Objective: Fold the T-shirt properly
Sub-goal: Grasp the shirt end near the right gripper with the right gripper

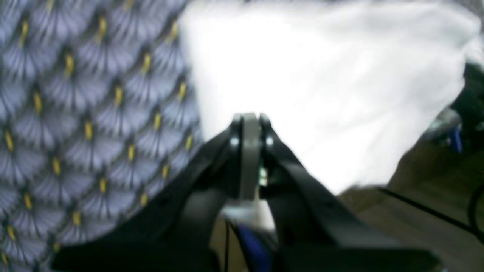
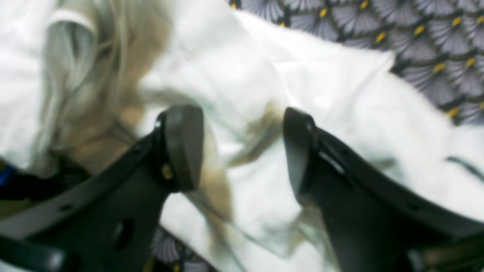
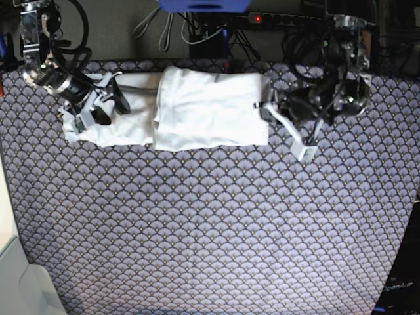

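T-shirt (image 3: 197,108) lies on the patterned bench (image 3: 210,216) at its far edge, long axis running left to right; the middle and right part is already folded into a thick, neat block, the left part is a thinner, rumpled layer spreading toward the left edge. Right hand (image 2: 242,151) sits over that rumpled left end, fingers well apart with cloth beneath and between them but nothing pinched that I can see; in the overhead view it is on top of the loose part (image 3: 95,108). Left hand (image 1: 249,124) is pressed fully shut and looks empty, at the shirt's right edge, cloth lying beyond its tips; overhead its tips overlap the folded block's right edge. Judgement: the unfinished end is on the left, so the right hand is the nearer one; the next fold likely carries that end rightward along the long axis.
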